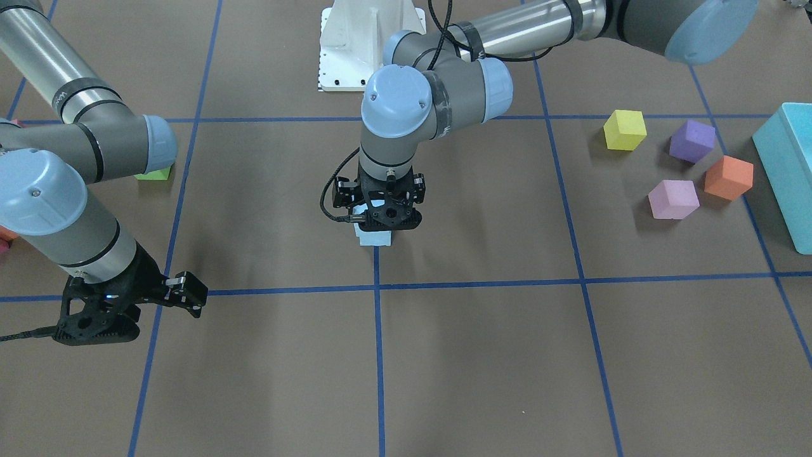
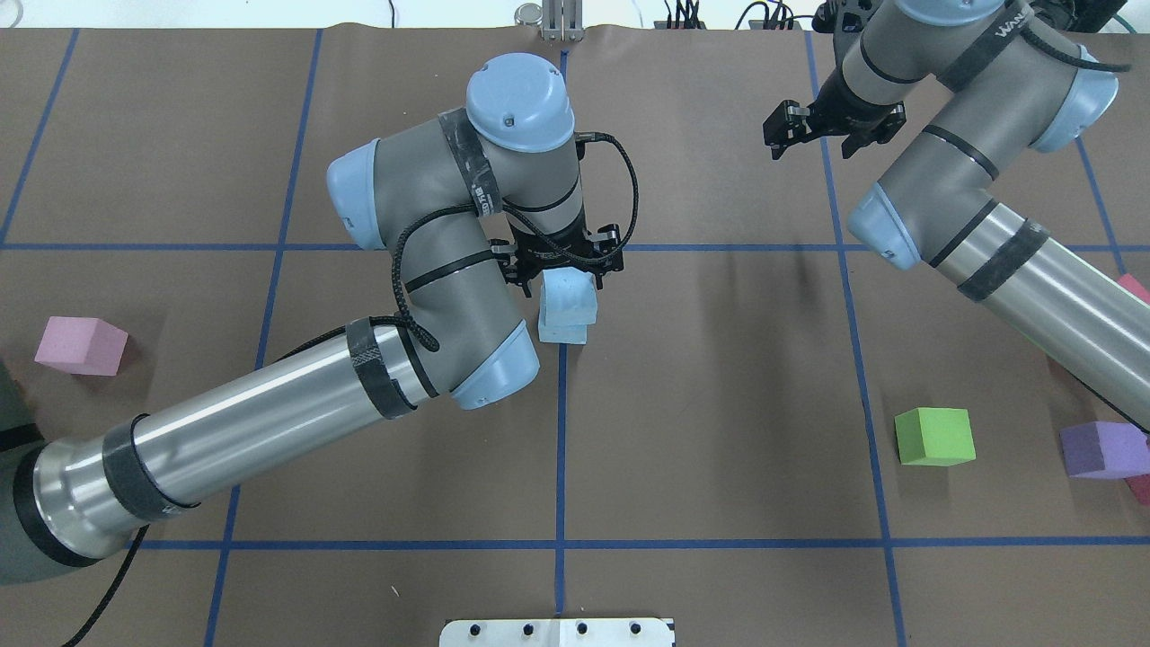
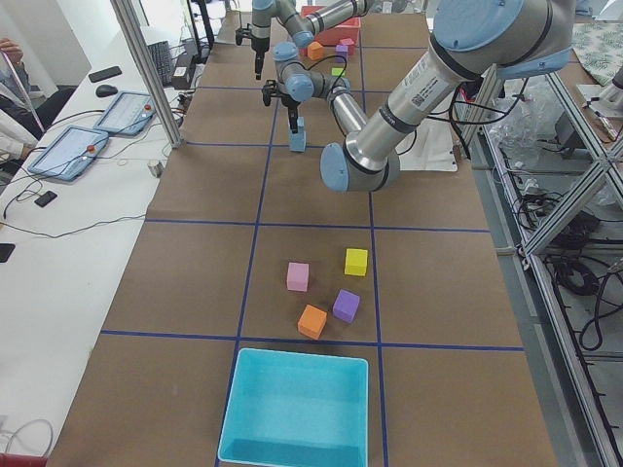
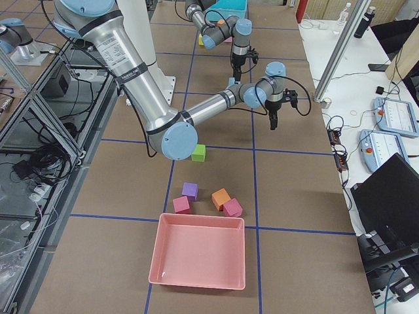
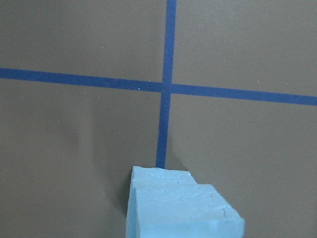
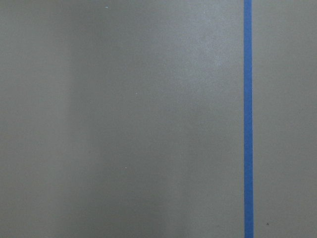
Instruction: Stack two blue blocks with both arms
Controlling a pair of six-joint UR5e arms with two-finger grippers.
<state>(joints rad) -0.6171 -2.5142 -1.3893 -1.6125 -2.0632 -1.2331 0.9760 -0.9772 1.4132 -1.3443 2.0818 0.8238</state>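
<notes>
Two pale blue blocks stand stacked on a blue tape line at the table's middle. The lower blue block (image 2: 561,332) (image 1: 374,237) rests on the table. The upper blue block (image 2: 569,295) sits on it, slightly offset, as the left wrist view (image 5: 183,213) shows. My left gripper (image 2: 566,272) (image 1: 384,219) points straight down and is opening, letting go of the upper block. My right gripper (image 2: 831,133) (image 1: 95,327) hangs open and empty above bare table, well off to the side. Its wrist view shows only table and tape.
Yellow (image 1: 625,129), purple (image 1: 692,140), orange (image 1: 728,178) and pink (image 1: 673,198) cubes lie beside a turquoise bin (image 1: 790,171) on my left. A green cube (image 2: 934,436), a purple cube (image 2: 1101,449) and a pink tray (image 4: 200,252) lie on my right.
</notes>
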